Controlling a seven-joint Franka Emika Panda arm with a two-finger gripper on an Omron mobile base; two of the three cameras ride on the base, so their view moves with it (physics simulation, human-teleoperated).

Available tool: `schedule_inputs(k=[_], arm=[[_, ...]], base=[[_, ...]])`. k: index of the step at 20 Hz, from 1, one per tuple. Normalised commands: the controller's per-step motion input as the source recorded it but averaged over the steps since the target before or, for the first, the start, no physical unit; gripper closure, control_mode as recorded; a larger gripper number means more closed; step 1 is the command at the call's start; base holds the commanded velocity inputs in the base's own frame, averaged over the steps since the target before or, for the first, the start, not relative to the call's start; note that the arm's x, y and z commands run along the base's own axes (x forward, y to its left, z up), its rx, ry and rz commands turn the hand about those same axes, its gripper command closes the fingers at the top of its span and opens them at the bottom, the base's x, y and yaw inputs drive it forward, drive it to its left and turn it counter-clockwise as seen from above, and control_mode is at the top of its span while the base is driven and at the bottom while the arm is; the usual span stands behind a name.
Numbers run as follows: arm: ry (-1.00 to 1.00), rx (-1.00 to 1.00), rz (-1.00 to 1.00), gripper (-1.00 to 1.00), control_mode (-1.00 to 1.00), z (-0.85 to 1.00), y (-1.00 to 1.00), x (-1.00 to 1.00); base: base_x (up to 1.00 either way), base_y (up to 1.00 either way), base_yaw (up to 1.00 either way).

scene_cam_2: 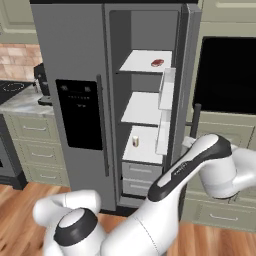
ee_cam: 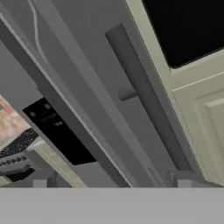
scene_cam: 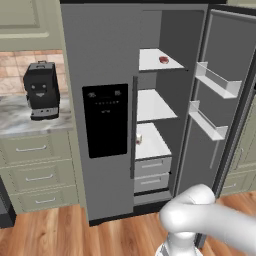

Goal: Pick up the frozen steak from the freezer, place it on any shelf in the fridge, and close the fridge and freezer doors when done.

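The frozen steak (scene_cam: 163, 60) (scene_cam_2: 157, 62) lies on the top white shelf (scene_cam: 152, 62) of the fridge (scene_cam: 167, 105), whose compartment stands open. The fridge door (scene_cam: 220, 100) (scene_cam_2: 172, 100) is swung out, its pale bins (scene_cam: 216, 80) facing inward. The freezer door (scene_cam: 102, 120) (scene_cam_2: 75, 100), with its black dispenser panel, is shut. My arm (scene_cam_2: 200, 165) reaches round to the outer face of the open door. In the hand view my gripper (ee_cam: 111, 180) is open with nothing between its fingertips (ee_cam: 183, 178), close to the door's long bar handle (ee_cam: 144, 100).
A small white-and-red item (scene_cam: 138, 139) (scene_cam_2: 135, 141) sits on the third fridge shelf, above two grey drawers (scene_cam: 152, 172). A black coffee machine (scene_cam: 41, 90) stands on the counter to the left. A black oven front (scene_cam_2: 225, 75) and cabinets lie behind the open door.
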Motion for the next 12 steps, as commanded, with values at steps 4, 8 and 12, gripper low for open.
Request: schedule_inputs(k=[4, 8, 12], arm=[[0.00, 0.06, -0.07, -1.00, -1.00, -0.02, -0.52, 0.43], [0.00, 0.06, -0.01, -1.00, -1.00, 0.00, -0.37, 0.38], [0.01, 0.04, 0.00, -1.00, -1.00, -0.07, -0.31, 0.35]], base=[[0.00, 0.00, 0.00], [0.00, 0.00, 0.00], [0.00, 0.00, 0.00]])
